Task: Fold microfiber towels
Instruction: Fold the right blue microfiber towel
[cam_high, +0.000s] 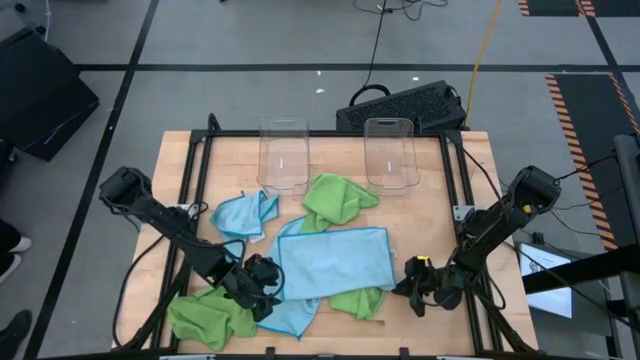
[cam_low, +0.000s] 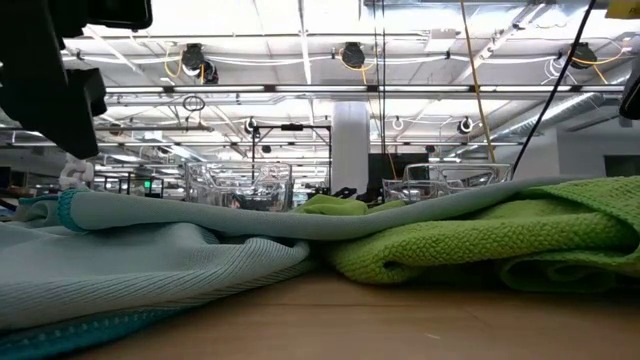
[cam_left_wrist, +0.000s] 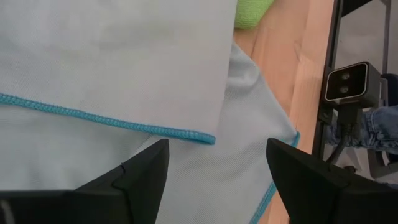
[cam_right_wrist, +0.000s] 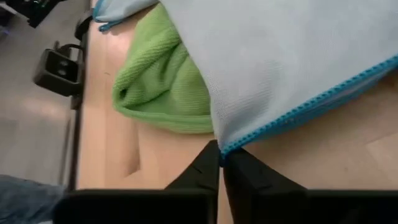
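Note:
A light blue microfiber towel (cam_high: 335, 262) lies spread flat at the table's middle, over a lime green towel (cam_right_wrist: 161, 81) and another blue towel (cam_left_wrist: 249, 93). My right gripper (cam_right_wrist: 222, 163) is shut at the spread towel's near right corner, low over the wood. My left gripper (cam_left_wrist: 217, 168) stands open at the towel's near left corner (cam_left_wrist: 208, 137), with its fingers on either side of the blue cloth below. More crumpled towels lie around: a green one (cam_high: 340, 198), a blue one (cam_high: 245, 215) and a green one (cam_high: 210, 315). My right gripper pinches the spread blue towel's near right corner (cam_right_wrist: 227, 147) between the free ends of its two fingers. The fingers come slanting down from the table's right side. The rest of the towel lies flat on the table and on the green towel.
Two clear plastic bins (cam_high: 284, 155) (cam_high: 390, 153) stand upright at the table's far side. A black frame (cam_high: 455, 190) runs along the table's edges. A small camera (cam_left_wrist: 348, 84) sits at the near edge. Bare wood shows at the right of the spread towel.

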